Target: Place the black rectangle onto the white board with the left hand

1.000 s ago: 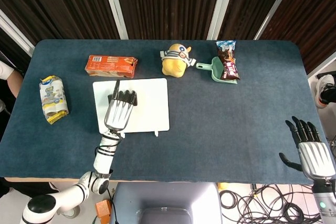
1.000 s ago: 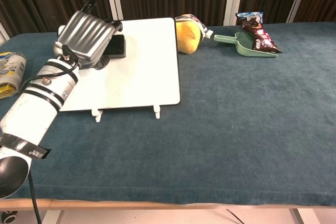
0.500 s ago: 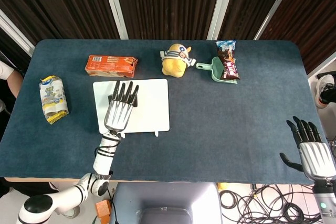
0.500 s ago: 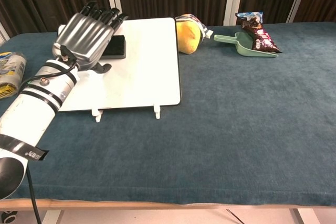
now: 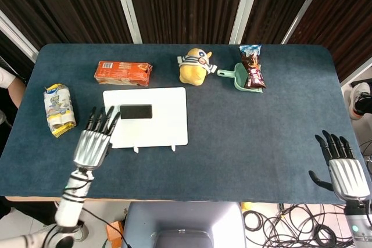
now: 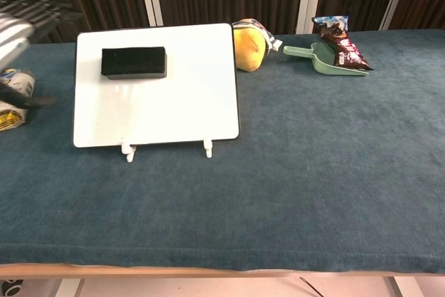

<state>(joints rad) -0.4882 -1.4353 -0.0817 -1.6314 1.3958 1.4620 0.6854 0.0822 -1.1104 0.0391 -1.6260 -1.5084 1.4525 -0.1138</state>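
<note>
Showing right robot hand (image 5: 347, 173) overhead only

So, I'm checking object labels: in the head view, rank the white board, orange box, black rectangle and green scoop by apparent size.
1. white board
2. orange box
3. green scoop, partly covered by a snack packet, so unsure against the rectangle
4. black rectangle

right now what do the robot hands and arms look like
Both match: the left robot hand and right robot hand have ribbed silver metal backs and black fingers. The left forearm is white with black bands and a thin black cable. Only a white wrist with a green light shows on the right.
</note>
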